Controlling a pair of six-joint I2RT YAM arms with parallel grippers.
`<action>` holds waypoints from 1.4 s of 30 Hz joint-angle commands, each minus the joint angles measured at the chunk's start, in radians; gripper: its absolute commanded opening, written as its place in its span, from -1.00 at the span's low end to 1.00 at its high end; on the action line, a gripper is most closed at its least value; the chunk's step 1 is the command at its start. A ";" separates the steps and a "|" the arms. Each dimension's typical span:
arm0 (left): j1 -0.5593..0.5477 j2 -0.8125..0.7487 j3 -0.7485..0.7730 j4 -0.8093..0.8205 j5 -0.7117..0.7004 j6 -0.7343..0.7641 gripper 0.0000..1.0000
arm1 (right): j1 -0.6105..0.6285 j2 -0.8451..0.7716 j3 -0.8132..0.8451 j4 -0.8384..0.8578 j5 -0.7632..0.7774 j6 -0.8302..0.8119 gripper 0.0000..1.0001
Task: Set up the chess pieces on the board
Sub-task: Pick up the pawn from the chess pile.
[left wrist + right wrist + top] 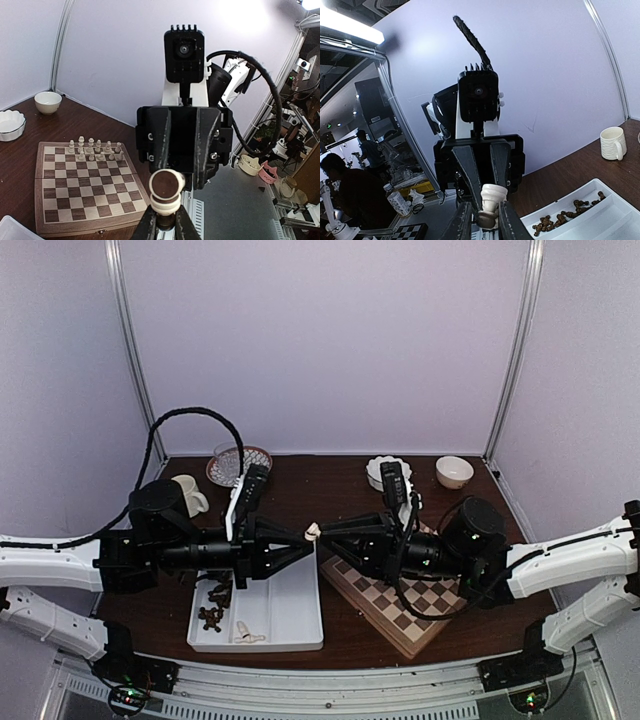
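Two black robot arms reach in from either side and meet nose to nose above the middle of a dark wooden table. The left arm (pixel 190 545) comes from the left and the right arm (pixel 440 550) from the right. The step in hand looks like a mid-air handover of one chessman from the left side to the right.

Under the right arm, right of centre, lies the board (pixel 85 190), checked in pale and dark brown. Cream chess pieces (pixel 95 149) stand in two short rows along its right-hand edge, the side away from the tray. Just left of the board sits a white three-compartment tray (pixel 295 610) holding loose dark pieces (pixel 212 605).

The left gripper (pixel 165 226) and right gripper (pixel 485 225) face each other tip to tip, well above the table. Between them is a single cream piece (pixel 166 189), its round dark-felted base turned toward the left wrist camera.

The left fingers (pixel 150 227) are nearly together and clamp the piece by its stem. The right fingers (pixel 462 222) stand narrowly apart on either side of the same piece. Whether they already press on it cannot be told.

The next move probably calls for a firm right-hand grip before the left lets go. The piece then goes to a free square beside the cream rows.
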 commanded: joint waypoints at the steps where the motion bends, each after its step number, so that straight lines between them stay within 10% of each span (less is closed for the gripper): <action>1: -0.004 0.005 0.031 0.050 0.010 0.014 -0.75 | -0.002 -0.025 -0.005 0.011 0.007 0.001 -0.64; 11: -0.003 0.002 0.031 0.048 0.007 0.018 -0.75 | -0.002 -0.025 -0.001 -0.019 0.023 -0.007 -0.37; 30: -0.004 -0.017 0.018 0.028 -0.009 0.026 -0.75 | -0.002 -0.063 0.002 -0.094 0.049 -0.032 -0.94; 35: -0.004 -0.065 -0.019 -0.055 -0.063 0.038 -0.76 | -0.008 -0.159 0.028 -0.356 0.199 -0.115 -1.00; 42: -0.002 -0.210 -0.075 -0.350 -0.252 0.074 -0.77 | -0.033 -0.203 0.364 -1.189 0.436 -0.364 -0.99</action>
